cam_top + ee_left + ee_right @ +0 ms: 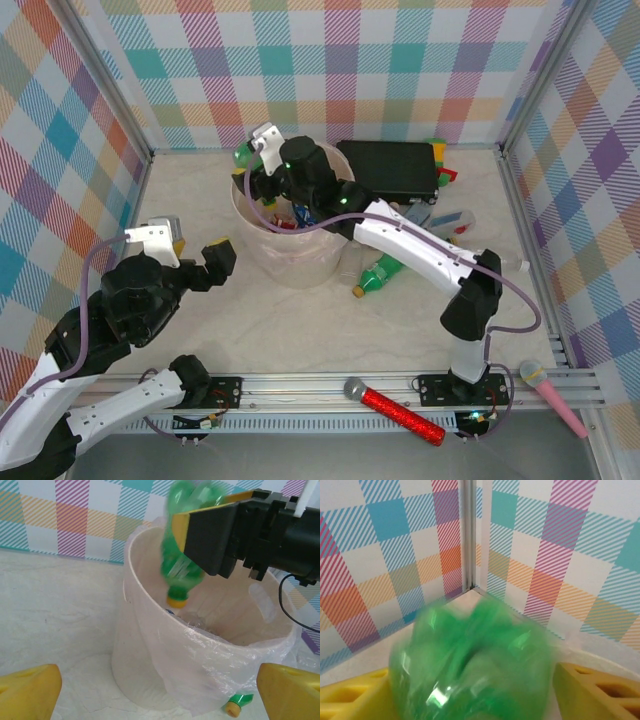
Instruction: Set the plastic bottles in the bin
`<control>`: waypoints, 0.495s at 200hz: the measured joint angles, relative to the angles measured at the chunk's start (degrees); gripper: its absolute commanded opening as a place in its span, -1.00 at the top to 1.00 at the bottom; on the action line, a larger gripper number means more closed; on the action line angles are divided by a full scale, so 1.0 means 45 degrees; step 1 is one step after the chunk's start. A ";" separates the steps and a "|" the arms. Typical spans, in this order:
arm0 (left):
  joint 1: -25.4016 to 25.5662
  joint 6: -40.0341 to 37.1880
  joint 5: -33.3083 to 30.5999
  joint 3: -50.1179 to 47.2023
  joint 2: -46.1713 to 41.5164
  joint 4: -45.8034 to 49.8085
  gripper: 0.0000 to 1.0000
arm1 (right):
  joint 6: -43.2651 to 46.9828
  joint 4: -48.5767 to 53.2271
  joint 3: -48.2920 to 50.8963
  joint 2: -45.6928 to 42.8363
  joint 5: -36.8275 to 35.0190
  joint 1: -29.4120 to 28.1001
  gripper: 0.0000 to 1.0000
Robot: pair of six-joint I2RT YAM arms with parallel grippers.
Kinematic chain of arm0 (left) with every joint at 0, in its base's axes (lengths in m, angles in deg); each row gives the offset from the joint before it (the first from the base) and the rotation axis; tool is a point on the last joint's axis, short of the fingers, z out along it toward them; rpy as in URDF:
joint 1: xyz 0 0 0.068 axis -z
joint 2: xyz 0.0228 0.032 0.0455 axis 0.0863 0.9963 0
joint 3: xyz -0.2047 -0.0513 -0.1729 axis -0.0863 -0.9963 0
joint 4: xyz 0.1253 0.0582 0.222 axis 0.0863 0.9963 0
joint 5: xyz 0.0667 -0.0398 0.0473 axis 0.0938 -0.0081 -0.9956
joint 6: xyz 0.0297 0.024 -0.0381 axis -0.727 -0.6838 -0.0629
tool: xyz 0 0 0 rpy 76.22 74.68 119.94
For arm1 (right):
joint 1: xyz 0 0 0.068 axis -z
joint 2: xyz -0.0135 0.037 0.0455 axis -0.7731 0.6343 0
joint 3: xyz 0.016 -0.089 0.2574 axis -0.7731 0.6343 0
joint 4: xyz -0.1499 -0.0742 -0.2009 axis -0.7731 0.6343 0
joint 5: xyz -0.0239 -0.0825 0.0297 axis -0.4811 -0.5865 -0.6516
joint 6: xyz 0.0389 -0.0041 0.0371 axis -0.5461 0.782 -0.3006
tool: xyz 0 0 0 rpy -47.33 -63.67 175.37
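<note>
A green plastic bottle (180,565) hangs cap-down over the open mouth of the bin (150,645), blurred with motion. My right gripper (252,168) is above the bin's (290,262) far-left rim, open. In the right wrist view the blurred green bottle (475,665) lies between the spread yellow fingers (590,690). Bottles (295,215) lie inside the bin. Another green bottle (380,272) with a yellow cap lies on the table just right of the bin, and clear bottles (450,222) with blue parts lie farther right. My left gripper (200,250) stands open left of the bin, holding nothing.
A flat black box (390,168) sits behind and right of the bin. A red glittery microphone (395,410) and a pink microphone (555,395) lie on the front rail. Checked walls close in the table on three sides. The bin's plastic liner (215,665) hangs over its rim.
</note>
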 measured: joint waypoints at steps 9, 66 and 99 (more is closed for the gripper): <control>0.0000 0.0005 -0.0010 0.0000 -0.0044 0.0044 -0.99 | 0.0049 0.0117 -0.0005 0.0000 -0.0044 0.0000 -0.78; 0.0000 0.0044 0.0015 0.0000 -0.0155 0.0214 -0.99 | 0.0029 0.0155 0.1035 -0.1005 -0.0641 -0.0019 -0.97; 0.0000 0.0044 0.0175 0.0000 -0.0015 0.0180 -0.99 | -0.0058 0.0117 0.2229 -0.2438 -0.1146 -0.0019 -0.98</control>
